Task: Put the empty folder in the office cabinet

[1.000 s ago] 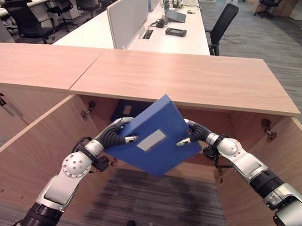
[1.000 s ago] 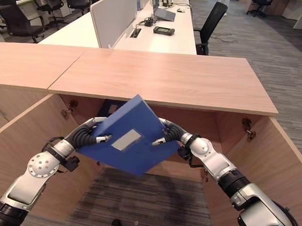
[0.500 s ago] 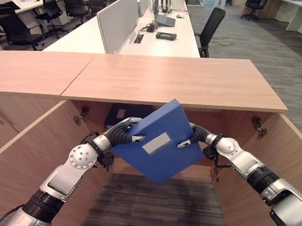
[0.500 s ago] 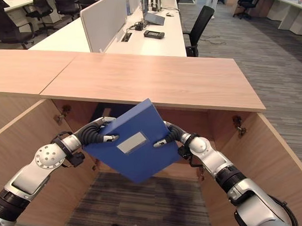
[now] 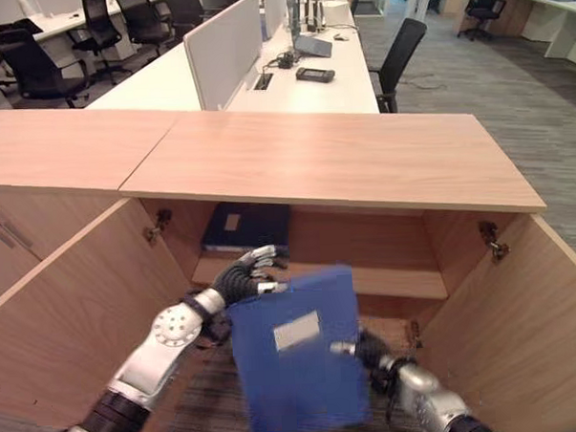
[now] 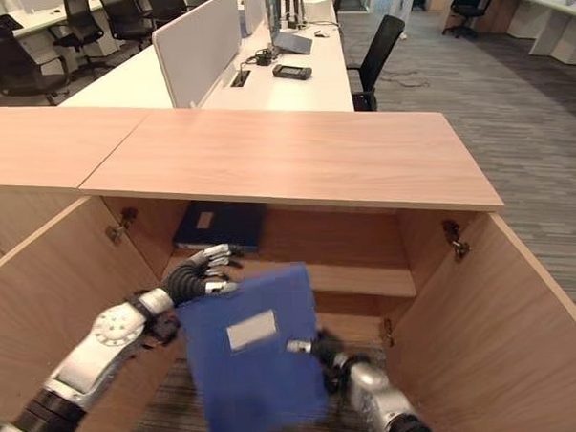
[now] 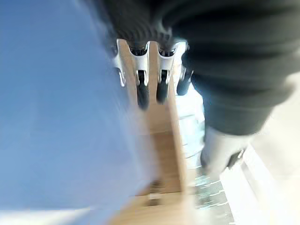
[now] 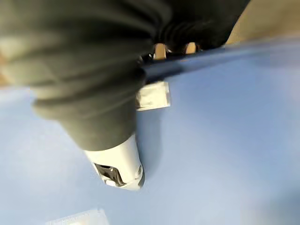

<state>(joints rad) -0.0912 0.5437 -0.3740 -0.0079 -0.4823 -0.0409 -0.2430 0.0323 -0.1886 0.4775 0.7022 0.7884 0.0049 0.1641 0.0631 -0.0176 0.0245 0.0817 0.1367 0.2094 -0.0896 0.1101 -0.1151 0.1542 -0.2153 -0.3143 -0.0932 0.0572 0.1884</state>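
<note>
The blue folder (image 5: 295,369) with a white label hangs nearly upright, low in front of the open cabinet. My right hand (image 5: 370,349) grips its right edge from below; in the right wrist view the thumb (image 8: 119,159) lies on the folder's face (image 8: 225,131) and the fingers go behind the edge. My left hand (image 5: 241,275) is at the folder's upper left corner. In the left wrist view its fingers (image 7: 143,89) stretch straight beside the folder (image 7: 47,93), not curled round it.
A dark blue folder (image 5: 245,225) lies flat on the cabinet's shelf (image 5: 396,280), at its left end. The cabinet's doors stand open at left (image 5: 72,302) and right (image 5: 551,319) under the wooden top (image 5: 333,157). Desks and chairs stand beyond.
The folder has dropped lower and swung from tilted to nearly upright. My right arm went down with it. My left hand's fingers have come off the folder, and the shelf now shows.
</note>
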